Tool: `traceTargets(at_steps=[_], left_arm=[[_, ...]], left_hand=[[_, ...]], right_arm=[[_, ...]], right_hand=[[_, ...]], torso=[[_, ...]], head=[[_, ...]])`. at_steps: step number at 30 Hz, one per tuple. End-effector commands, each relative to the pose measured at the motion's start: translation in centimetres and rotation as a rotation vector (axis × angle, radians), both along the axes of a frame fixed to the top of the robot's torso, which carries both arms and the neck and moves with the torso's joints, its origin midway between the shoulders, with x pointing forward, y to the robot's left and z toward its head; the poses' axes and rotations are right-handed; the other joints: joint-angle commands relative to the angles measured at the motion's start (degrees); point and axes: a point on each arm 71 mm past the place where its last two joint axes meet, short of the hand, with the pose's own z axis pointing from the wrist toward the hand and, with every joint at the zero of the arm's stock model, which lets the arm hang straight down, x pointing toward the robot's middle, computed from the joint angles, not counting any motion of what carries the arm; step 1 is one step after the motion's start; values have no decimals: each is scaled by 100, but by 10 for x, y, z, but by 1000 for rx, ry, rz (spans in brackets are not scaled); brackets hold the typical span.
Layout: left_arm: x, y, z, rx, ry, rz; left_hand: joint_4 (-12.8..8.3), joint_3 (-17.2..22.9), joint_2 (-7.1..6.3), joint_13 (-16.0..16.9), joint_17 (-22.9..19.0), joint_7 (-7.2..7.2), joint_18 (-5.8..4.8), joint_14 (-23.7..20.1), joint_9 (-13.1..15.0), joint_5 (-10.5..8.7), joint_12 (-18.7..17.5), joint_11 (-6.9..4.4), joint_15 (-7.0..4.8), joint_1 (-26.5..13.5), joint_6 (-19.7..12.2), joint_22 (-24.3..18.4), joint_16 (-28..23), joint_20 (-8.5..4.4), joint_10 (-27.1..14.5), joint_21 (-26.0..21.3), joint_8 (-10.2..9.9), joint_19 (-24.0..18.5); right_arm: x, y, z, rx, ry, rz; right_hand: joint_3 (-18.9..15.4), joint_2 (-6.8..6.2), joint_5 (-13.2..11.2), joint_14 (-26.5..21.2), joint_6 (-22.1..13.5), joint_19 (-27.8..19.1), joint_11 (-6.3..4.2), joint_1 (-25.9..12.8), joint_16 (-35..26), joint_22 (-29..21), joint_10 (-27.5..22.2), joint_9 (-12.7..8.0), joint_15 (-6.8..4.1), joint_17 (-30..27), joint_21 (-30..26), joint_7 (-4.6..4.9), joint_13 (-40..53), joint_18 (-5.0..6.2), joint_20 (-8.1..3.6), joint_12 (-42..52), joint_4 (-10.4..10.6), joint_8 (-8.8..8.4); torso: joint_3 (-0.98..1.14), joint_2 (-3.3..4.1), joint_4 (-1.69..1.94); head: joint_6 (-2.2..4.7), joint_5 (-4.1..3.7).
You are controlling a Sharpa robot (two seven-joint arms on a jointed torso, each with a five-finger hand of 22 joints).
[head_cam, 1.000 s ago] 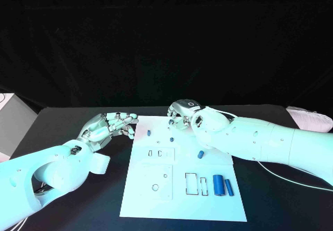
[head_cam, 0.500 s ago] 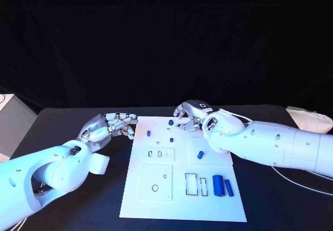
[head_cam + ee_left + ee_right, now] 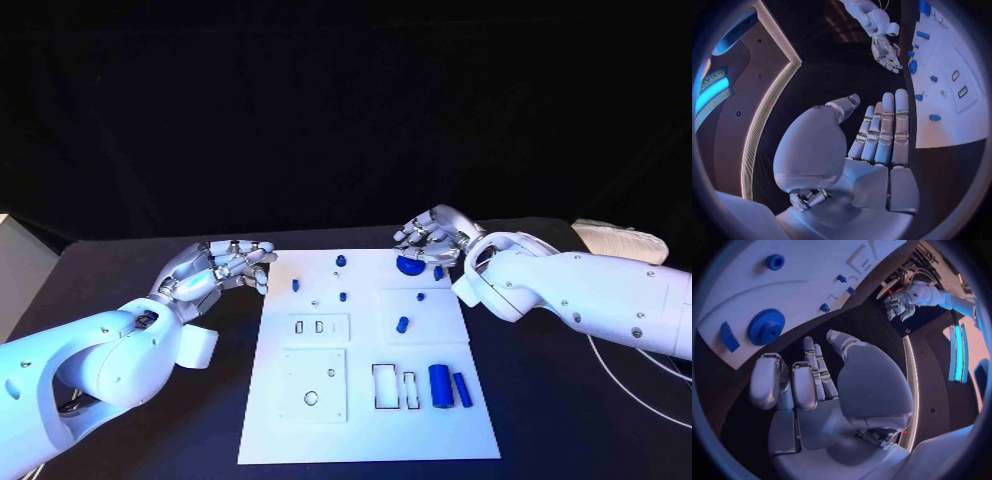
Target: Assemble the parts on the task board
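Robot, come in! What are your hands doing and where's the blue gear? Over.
Left hand open, beside the task board. Right hand open, holding nothing. Blue gear lying on board by right hand. Nothing in the way.

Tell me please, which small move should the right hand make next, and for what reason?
Probably the right hand should lower onto the blue gear and close on it. The hand is open and holds nothing, hovering at the far right corner of the task board, and the gear lies flat on the board just beside its fingers. The left hand is also empty, off the board's left edge.
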Motion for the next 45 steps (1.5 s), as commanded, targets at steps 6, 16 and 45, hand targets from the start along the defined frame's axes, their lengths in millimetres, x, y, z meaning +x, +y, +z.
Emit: traceTargets(at_steps=[6, 16, 45], left_arm=[[1, -1, 0, -11, -6, -24], [2, -4, -1, -13, -3, -32], [4, -5, -2, -12, 0, -35]], left_hand=[[-3, 15, 31, 0, 7, 13, 31, -27, 9, 15, -7, 10, -7, -34, -35, 5, 38, 1, -26, 19, -31, -19], [-9, 21, 34, 0, 8, 11, 32, -29, 10, 15, -7, 8, -8, -28, -34, 12, 43, 1, -25, 29, -31, -25], [-22, 34, 41, 1, 8, 7, 33, -34, 12, 15, -5, 5, -11, -13, -31, 25, 53, -1, -21, 50, -29, -36]], right_arm=[[-2, -29, -7, 220, 182, 20], [5, -46, -3, -42, 45, -13], [14, -8, 0, -669, -183, 27]], right_hand=[[-82, -165, -183, 188, -14, 106, 1, -73, 129, 171, 2, 15, 52, 168, 142, 30, -9, 37, 7, 54, 9, -48], [-604, -235, -561, 187, -88, 122, -19, 18, 206, 226, -73, 33, 41, 235, 179, -8, 2, 32, 1, 98, -17, -113], [-1853, -51, -606, 212, -126, 182, -110, 559, 320, 460, 51, 83, -29, 382, 327, -96, 186, -8, -61, 298, 365, -197]], torso=[[60, -35, -69], [58, -13, -62], [66, 20, -27]], head=[[-31, -115], [-73, -216], [-150, -223]])
